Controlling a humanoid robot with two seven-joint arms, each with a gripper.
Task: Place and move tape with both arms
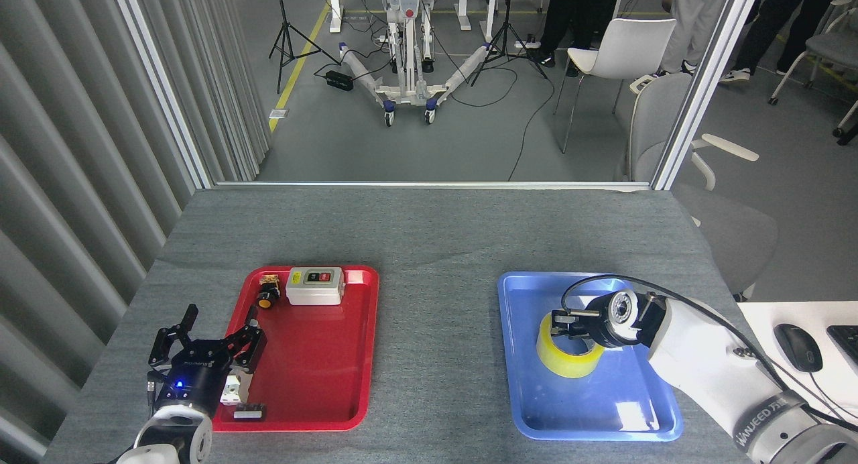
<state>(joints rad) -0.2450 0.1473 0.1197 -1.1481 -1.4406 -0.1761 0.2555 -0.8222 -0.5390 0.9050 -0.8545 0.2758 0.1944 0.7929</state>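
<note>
Grey felt-like covering is spreading over the counter [429, 229], which is filling the lower two thirds of the frame. Two trays are lying on it, well apart: a red tray [322, 383] at lower left and a blue tray [529, 397] at lower right. The right arm [724, 377], white-housed, is coming in from the lower right corner and reaching over the blue tray; a black cable is looping above its wrist. The left arm [167, 440] is showing only its white end at the bottom left edge.

The left end effector [214, 323] is hovering over the left rim of the red tray with its black claws spread wide and nothing between them; a small blue light is glowing on its body. The right end effector [562, 321] is sitting at the top edge of the tape [566, 362], dark and seen end-on, so I cannot tell whether its claws are pinching the roll.

The tape is lying in the upper middle of the blue tray, yellow and ring-shaped. A white switch box [315, 286] is resting at the far end of the red tray, and a small yellow-capped push button [267, 296] is sitting just left of it.
</note>
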